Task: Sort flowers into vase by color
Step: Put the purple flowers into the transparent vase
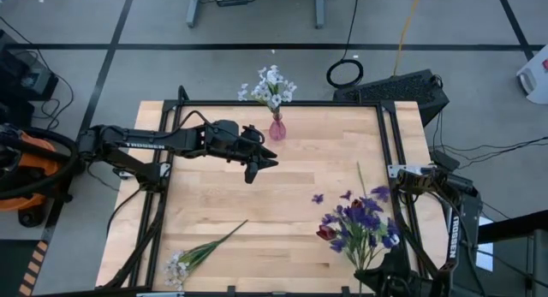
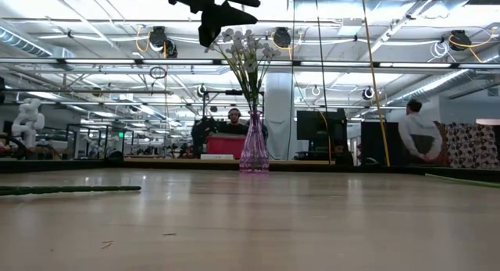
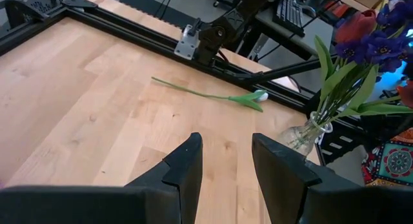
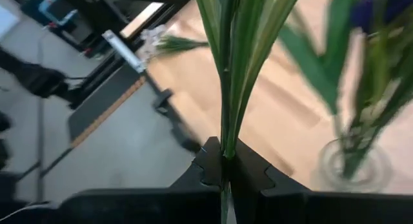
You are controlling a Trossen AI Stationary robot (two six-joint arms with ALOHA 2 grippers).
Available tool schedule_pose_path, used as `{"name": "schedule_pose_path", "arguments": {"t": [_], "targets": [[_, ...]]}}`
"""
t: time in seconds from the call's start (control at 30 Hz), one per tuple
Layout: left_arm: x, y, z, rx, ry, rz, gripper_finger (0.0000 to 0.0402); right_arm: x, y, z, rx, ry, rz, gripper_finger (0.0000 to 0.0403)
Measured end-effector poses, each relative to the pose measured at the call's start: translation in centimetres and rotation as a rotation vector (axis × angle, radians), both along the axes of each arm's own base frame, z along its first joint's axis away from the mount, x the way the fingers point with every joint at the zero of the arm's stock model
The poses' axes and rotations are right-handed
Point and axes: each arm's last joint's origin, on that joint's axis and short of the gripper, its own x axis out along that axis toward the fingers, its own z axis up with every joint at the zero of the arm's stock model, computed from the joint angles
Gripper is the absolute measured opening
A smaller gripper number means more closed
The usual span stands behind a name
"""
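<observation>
Leftmost, a white-blossom spray [image 1: 199, 255] lies flat near the table's [image 1: 282, 194] front-left corner. Above mid-table, the left gripper [image 1: 254, 163] hovers empty, fingers [image 3: 187, 166] parted, beside the pink vase [image 1: 276, 128] of white flowers [image 1: 270, 86] at the far edge. Rightward, a clear vase [image 3: 308, 135] holds purple and red blooms [image 1: 360, 222], with a white tulip [image 3: 216, 95] lying nearby. The right gripper [image 4: 225, 166] pinches a green stem [image 4: 226, 69].

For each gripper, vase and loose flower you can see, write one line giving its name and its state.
Left gripper: open, empty, above the table.
Right gripper: shut on green stem.
Pink vase: upright, holding white flowers.
Clear vase: upright, holding purple and red flowers.
White spray: lying flat.
Single stem: lying flat.
</observation>
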Motion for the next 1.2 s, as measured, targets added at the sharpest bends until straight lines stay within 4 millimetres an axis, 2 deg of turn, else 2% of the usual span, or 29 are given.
{"name": "schedule_pose_path", "arguments": {"t": [0.13, 0.3, 0.57, 0.77, 1.07, 1.2], "targets": [[0.0, 0.0, 0.0, 0.000, 0.000, 0.000, 0.0140, -0.1, -0.5, -0.8, -0.096, 0.005, -0.042, 0.0000], [0.0, 0.0, 0.0, -0.004, 0.000, 0.002, 0.0140, 0.9, -0.9, -1.7, -0.184, -0.018, -0.053, 0.0000], [0.0, 0.0, 0.0, -0.025, 0.002, 0.010, 0.0140, 1.4, -2.0, -4.9, -0.311, 0.042, -0.068, 0.0000], [0.0, 0.0, 0.0, -0.048, 0.004, 0.018, 0.0140, 1.3, -2.6, -4.7, -0.331, 0.046, -0.058, 0.0000], [0.0, 0.0, 0.0, -0.071, 0.004, 0.033, 0.0140, -0.3, -5.1, -3.9, -0.371, 0.030, -0.023, 0.0000], [0.0, 0.1, 0.0, -0.089, 0.006, 0.058, 0.0140, -1.1, -6.2, -4.4, -0.417, -0.012, -0.010, 0.0000]]}}
